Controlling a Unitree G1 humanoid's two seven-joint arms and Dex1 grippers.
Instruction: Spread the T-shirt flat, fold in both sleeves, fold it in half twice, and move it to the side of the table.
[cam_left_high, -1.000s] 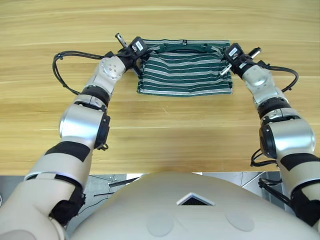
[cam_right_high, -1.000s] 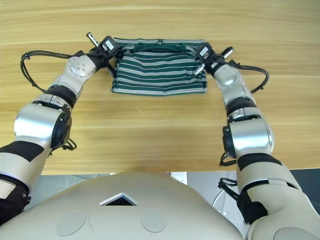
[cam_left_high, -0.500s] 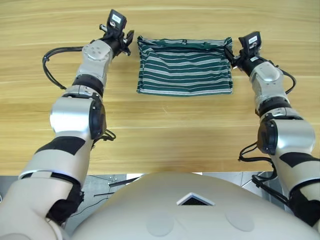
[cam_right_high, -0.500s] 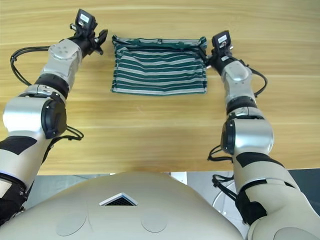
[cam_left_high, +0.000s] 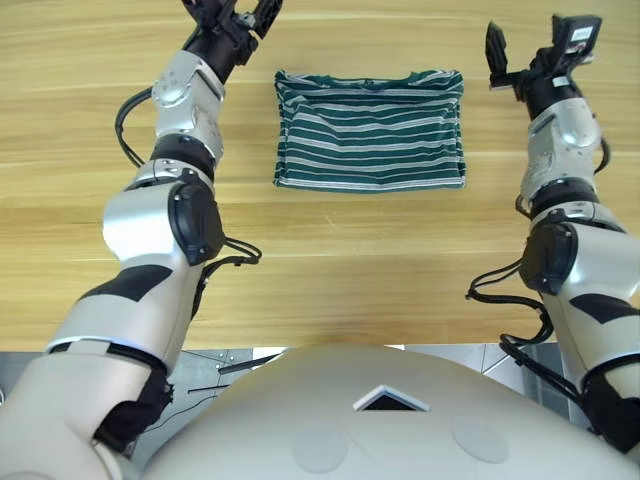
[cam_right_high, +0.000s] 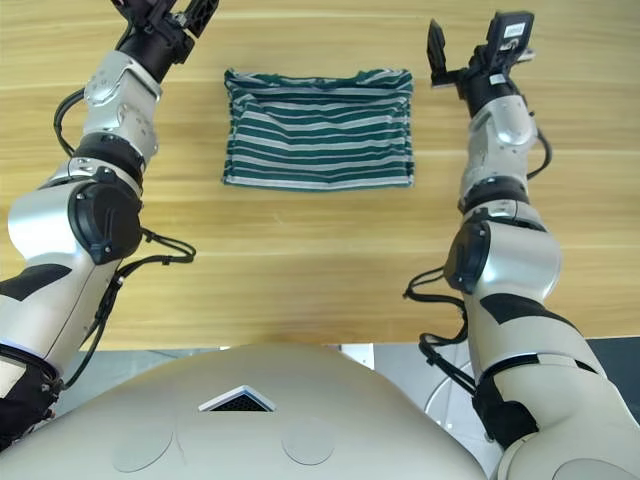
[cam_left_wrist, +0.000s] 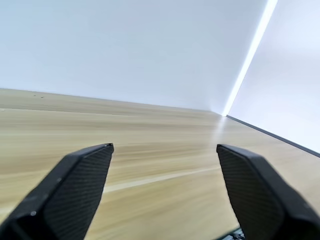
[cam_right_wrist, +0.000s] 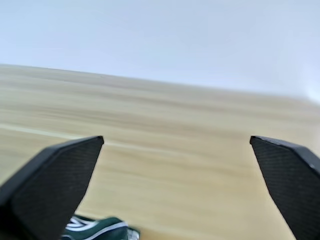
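Observation:
The green-and-white striped T-shirt (cam_left_high: 370, 130) lies folded into a neat rectangle on the far middle of the wooden table (cam_left_high: 350, 270), neckline at its far edge. My left gripper (cam_left_high: 235, 8) is raised beyond and to the left of the shirt, open and holding nothing; its dark fingers (cam_left_wrist: 75, 190) spread wide over bare wood. My right gripper (cam_left_high: 535, 45) hangs raised off the shirt's far right corner, open too, with its fingers (cam_right_wrist: 50, 180) far apart. A corner of the T-shirt (cam_right_wrist: 100, 231) peeks in below the right gripper.
Bare wood surrounds the shirt on every side, with wide room to its left, right and front. A pale wall (cam_left_wrist: 150, 45) stands beyond the table's far edge. Black cables (cam_left_high: 135, 100) loop beside both forearms.
Both grippers were at the shirt's far corners a second ago. They have let go, lifted and swung outward and away; the shirt stays folded where it lay.

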